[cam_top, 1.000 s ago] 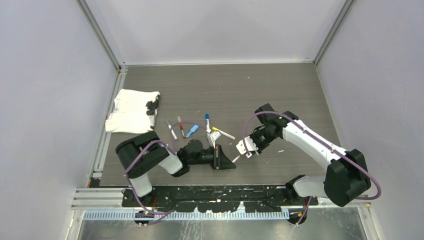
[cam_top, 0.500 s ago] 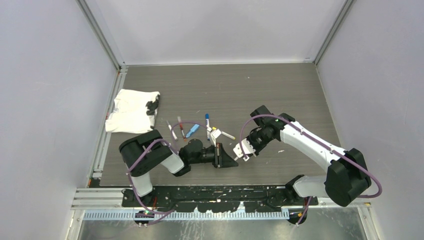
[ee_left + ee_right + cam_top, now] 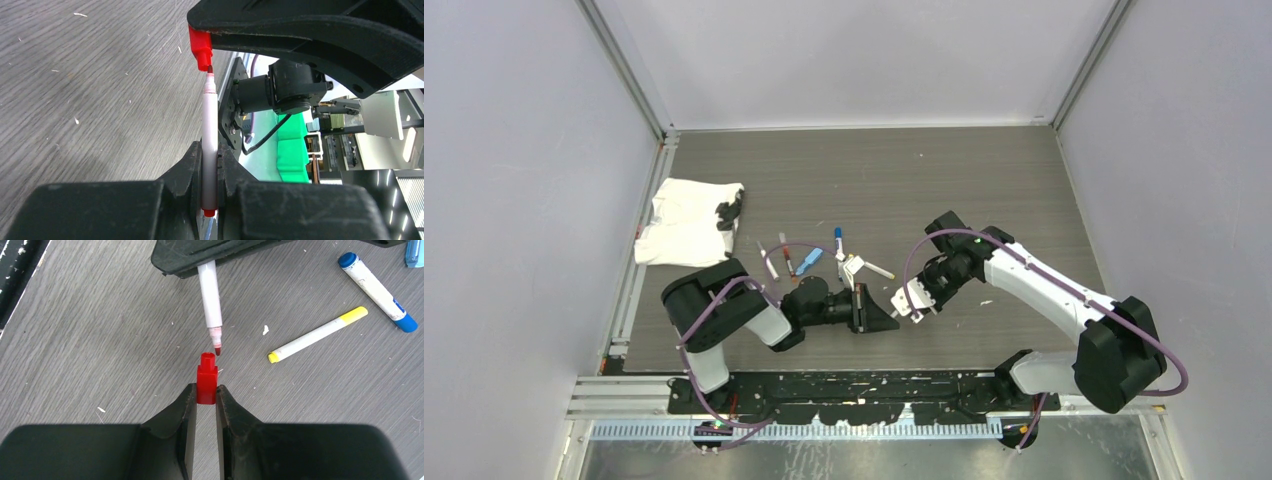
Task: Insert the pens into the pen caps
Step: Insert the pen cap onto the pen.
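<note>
1. Clamping a red-tipped pen (image 3: pixel 209 125) by its barrel, the left gripper (image 3: pixel 210 165) points the tip toward the right arm.
2. Right gripper (image 3: pixel 206 396): closed on a red cap (image 3: pixel 206 382). The pen tip is just beside the cap mouth, not inside.
3. Right wrist view only: yellow pen (image 3: pixel 317 335) and blue pen (image 3: pixel 377 292), lying on the table (image 3: pixel 100 340).
4. Top view only: white cloth (image 3: pixel 686 222), far left.

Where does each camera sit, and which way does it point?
Top: above and behind, looking down on the table; left arm and right arm show.
Left wrist: on the left arm, looking along its fingers at the red pen they clamp.
Right wrist: on the right arm, looking along its fingers at the red cap they pinch.
Shared by wrist views: pen tip at cap, not inside.
</note>
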Available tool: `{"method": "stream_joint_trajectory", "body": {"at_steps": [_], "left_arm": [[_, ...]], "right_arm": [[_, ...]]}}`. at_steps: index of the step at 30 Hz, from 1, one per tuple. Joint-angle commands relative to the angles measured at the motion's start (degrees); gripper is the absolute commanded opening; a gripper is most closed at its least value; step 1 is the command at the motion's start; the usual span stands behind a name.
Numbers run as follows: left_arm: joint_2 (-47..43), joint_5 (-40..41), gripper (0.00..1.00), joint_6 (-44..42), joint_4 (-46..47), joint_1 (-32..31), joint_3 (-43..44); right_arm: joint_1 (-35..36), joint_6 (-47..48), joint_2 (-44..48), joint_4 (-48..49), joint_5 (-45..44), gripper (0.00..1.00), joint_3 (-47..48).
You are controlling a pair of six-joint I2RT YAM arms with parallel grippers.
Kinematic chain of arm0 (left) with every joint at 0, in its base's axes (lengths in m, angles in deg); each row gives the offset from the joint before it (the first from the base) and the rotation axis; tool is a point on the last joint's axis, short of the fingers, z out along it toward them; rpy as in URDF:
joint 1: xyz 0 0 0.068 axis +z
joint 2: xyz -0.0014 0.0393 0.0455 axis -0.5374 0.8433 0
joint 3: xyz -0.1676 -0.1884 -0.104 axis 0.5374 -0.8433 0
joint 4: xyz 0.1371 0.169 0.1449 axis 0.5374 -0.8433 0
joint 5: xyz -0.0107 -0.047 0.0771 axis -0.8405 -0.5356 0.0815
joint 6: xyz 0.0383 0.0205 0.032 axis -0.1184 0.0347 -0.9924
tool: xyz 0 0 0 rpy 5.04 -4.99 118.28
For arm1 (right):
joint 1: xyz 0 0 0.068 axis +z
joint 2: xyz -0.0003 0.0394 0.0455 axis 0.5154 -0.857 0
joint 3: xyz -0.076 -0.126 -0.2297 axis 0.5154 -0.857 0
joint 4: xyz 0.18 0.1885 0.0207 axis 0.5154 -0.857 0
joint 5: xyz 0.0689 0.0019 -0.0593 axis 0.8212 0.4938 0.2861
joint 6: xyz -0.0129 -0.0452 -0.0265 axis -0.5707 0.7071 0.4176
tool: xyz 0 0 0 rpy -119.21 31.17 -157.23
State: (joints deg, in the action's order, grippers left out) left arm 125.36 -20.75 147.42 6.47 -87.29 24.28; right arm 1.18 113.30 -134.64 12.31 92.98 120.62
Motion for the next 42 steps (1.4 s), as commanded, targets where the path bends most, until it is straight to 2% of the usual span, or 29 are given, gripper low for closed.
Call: {"method": "stream_joint_trajectory", "body": {"at_steps": [1, 18, 42], "left_arm": [[-0.7, 0.9, 0.01, -0.2, 2.9, 0.4, -0.2], [0.6, -0.4, 0.01, 0.6, 3.4, 0.4, 0.7], [0.9, -0.5, 0.01, 0.8, 3.4, 0.4, 1.1]], "right_arm": [[0.4, 0.8, 1.6, -1.1, 1.7, 0.01, 0.9], [0.3, -2.6, 1.7, 2.3, -0.3, 0.01, 0.6], [0.4, 1.2, 1.9, -0.5, 3.2, 0.01, 0.4]]}}
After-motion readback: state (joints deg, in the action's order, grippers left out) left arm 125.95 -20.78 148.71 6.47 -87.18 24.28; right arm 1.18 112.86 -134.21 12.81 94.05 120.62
